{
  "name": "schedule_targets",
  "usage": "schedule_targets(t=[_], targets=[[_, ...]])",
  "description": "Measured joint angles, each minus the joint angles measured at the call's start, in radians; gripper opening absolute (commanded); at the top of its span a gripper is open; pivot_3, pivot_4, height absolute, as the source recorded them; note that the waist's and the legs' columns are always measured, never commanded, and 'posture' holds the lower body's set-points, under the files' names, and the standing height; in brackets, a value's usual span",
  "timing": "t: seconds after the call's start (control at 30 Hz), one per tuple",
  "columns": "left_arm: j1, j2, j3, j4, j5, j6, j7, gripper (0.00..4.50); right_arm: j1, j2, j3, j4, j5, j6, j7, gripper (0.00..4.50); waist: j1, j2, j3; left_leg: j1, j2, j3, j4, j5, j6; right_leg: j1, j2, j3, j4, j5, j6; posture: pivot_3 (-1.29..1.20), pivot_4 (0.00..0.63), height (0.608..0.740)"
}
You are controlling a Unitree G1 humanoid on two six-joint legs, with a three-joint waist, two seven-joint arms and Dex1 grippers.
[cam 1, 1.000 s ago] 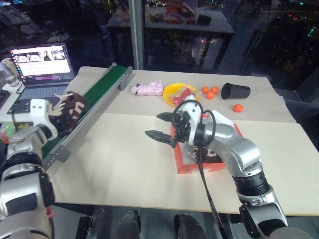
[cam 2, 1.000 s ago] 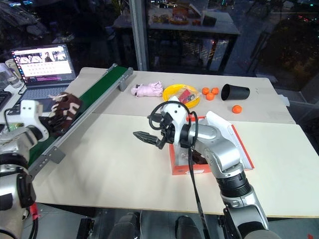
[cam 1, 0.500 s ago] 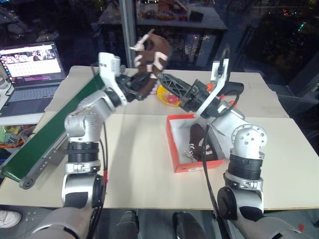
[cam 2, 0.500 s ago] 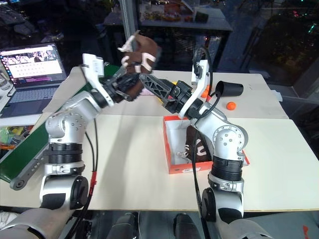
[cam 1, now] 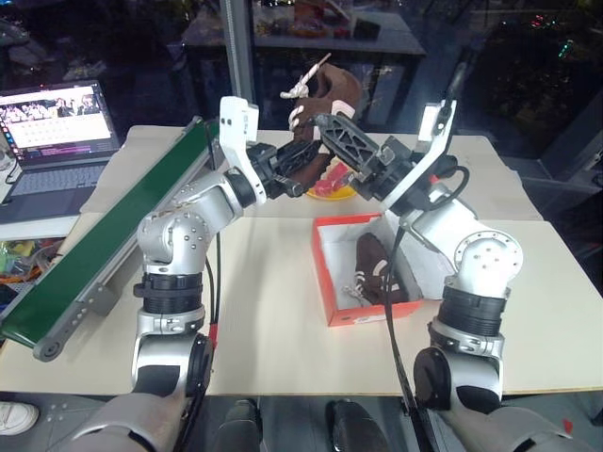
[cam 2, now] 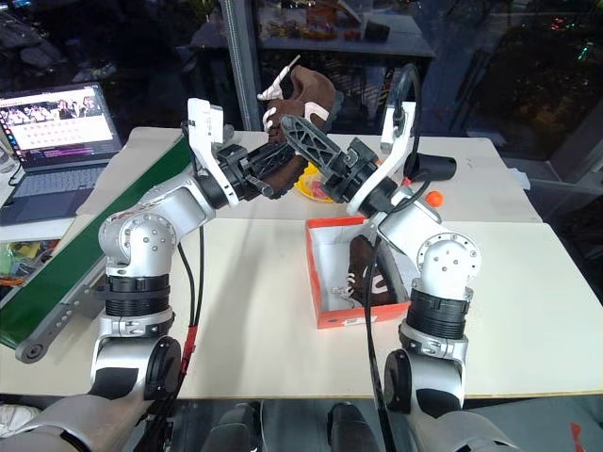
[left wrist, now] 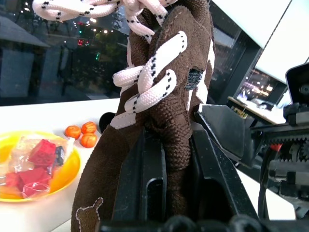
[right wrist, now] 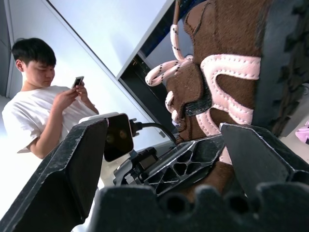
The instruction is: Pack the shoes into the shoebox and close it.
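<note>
My left gripper [left wrist: 178,159] is shut on a dark brown shoe [cam 1: 330,94] with cream laces, held high above the table's far side, toe end down. My right gripper [right wrist: 164,130] stands open, and its two fingers [cam 1: 344,141] straddle that shoe and the left gripper's tip without closing on them. The second shoe [cam 1: 374,268] lies inside the orange-red shoebox [cam 1: 372,315], which stands open on the table below the right arm. The box's lid is hidden behind the right arm.
A green conveyor belt [cam 1: 104,240] runs along the left, with a laptop [cam 1: 57,122] beyond it. A yellow bowl [left wrist: 29,164] of wrapped items, small oranges [left wrist: 79,135] and a lying black cup [cam 2: 429,168] sit at the back. A person [right wrist: 48,106] stands nearby with a phone.
My left arm has swung the shoe from over the conveyor up and right to above the bowl. The right gripper has risen from over the box to meet it. The camera has shifted.
</note>
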Motion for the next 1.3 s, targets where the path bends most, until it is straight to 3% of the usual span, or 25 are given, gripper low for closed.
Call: schedule_targets(t=[0.13,0.43,0.67,0.8,0.93,1.1,1.2,1.3], targets=[[-0.006,0.056,0.02,0.026,0.023,-0.044,-0.019,0.25,0.046,-0.096,-0.045,-0.004,0.047,0.031,-0.023,4.5,0.0,0.0,0.0,0.0,0.0,0.0,0.0,0.0,0.0,0.0,0.0,0.0,0.0,0.0,0.0,0.0,0.15,0.74],[0.004,-0.044,-0.026,-0.116,-0.058,0.051,0.027,0.25,0.047,-0.105,0.019,0.034,-0.003,0.023,-0.034,4.5,-0.001,0.001,0.0,0.0,0.0,0.0,0.0,0.0,0.0,0.0,0.0,0.0,-0.001,0.0,0.0,0.0,0.15,0.74],[0.031,-0.049,-0.026,-0.183,-0.095,0.121,0.095,0.25,0.038,-0.119,0.02,0.065,-0.023,0.007,-0.009,4.5,-0.001,0.001,0.001,0.0,0.0,0.0,0.001,0.0,0.001,0.0,0.0,0.0,0.0,0.0,0.0,0.0,0.15,0.74],[0.032,-0.044,-0.022,-0.183,-0.097,0.134,0.111,0.24,0.013,-0.113,0.02,0.095,-0.023,0.003,0.0,3.52,-0.001,0.002,0.001,0.0,0.0,0.0,0.001,0.0,0.001,0.0,0.0,0.0,-0.001,0.0,0.0,0.0,0.15,0.74],[0.035,-0.043,-0.021,-0.183,-0.097,0.141,0.122,0.24,-0.013,-0.102,0.021,0.103,-0.019,0.003,0.002,2.19,0.0,0.002,0.001,0.0,0.0,0.0,0.001,0.0,0.001,0.0,0.0,0.0,-0.001,0.0,0.0,0.0,0.15,0.74],[0.037,-0.064,-0.005,-0.181,-0.135,0.147,0.119,2.23,-0.018,-0.096,0.0,0.127,-0.033,-0.04,-0.017,0.54,0.005,0.002,0.001,-0.001,0.0,0.0,0.001,0.0,0.001,0.0,0.0,0.0,-0.001,0.0,0.0,0.0,0.15,0.74],[0.036,-0.07,0.011,-0.182,-0.178,0.155,0.107,3.24,-0.019,-0.103,-0.024,0.147,-0.057,-0.07,-0.044,0.2,0.005,0.002,0.001,-0.001,0.0,0.0,0.001,0.0,0.001,0.001,0.0,0.0,-0.001,0.0,0.0,0.0,0.15,0.74],[0.027,-0.064,0.012,-0.178,-0.179,0.152,0.111,4.23,-0.024,-0.117,-0.026,0.168,-0.092,-0.095,-0.064,0.18,0.002,0.002,0.001,0.0,0.0,0.0,0.001,0.0,0.001,0.001,0.0,0.0,-0.001,0.0,0.0,0.0,0.15,0.74]])
